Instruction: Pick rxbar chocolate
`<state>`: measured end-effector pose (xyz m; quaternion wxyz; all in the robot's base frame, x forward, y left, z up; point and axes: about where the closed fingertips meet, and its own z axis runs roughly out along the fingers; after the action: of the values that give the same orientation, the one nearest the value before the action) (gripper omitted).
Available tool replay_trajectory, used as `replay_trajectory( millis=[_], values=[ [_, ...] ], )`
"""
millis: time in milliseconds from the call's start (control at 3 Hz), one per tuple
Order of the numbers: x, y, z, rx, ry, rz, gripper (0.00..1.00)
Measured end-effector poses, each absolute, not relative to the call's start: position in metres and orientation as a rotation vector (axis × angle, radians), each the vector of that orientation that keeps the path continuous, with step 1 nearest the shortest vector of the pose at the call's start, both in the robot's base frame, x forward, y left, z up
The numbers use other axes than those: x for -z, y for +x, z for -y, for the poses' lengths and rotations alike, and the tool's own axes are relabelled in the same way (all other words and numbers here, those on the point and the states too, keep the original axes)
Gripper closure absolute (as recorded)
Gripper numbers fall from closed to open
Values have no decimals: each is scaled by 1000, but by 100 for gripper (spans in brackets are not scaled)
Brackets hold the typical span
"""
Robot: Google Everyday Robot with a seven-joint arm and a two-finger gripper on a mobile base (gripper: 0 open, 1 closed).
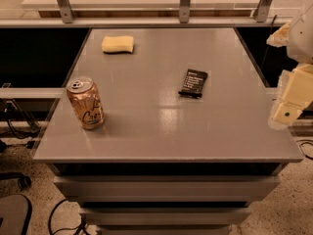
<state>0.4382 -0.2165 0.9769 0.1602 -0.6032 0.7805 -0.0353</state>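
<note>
1. The rxbar chocolate [193,83] is lying flat on the grey table [156,131], at about 3 o'clock from the table's middle, label up, long axis running roughly 12 to 6 and tilted a little. Nothing is touching it.
2. The gripper [288,104] is hanging at 3 o'clock of the bar, out past the table's right edge and well apart from it. I cannot tell how far open it is. It is not gripping the bar, which is sitting alone on the table.
3. Why so (my judgement): the bar is lying in open surface, so a top-down approach is looking easy. The arm is sitting off to the side, probably at the start of the reach.
4. The yellow sponge [117,44] is resting at 11 o'clock near the far edge. The tan drink can [85,103] is standing upright at 9 o'clock. Both are well apart from the bar and are not blocking anything.
5. Count: one bar, one sponge, one can, one gripper, one table.
</note>
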Motion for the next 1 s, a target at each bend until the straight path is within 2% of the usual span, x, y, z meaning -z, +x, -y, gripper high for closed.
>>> replay_trajectory(
  millis=[667, 1000],
  values=[
    [-977, 448, 211, 120, -1676, -2254, 0],
    [-972, 474, 195, 130, -1609, -2307, 0]
  ],
)
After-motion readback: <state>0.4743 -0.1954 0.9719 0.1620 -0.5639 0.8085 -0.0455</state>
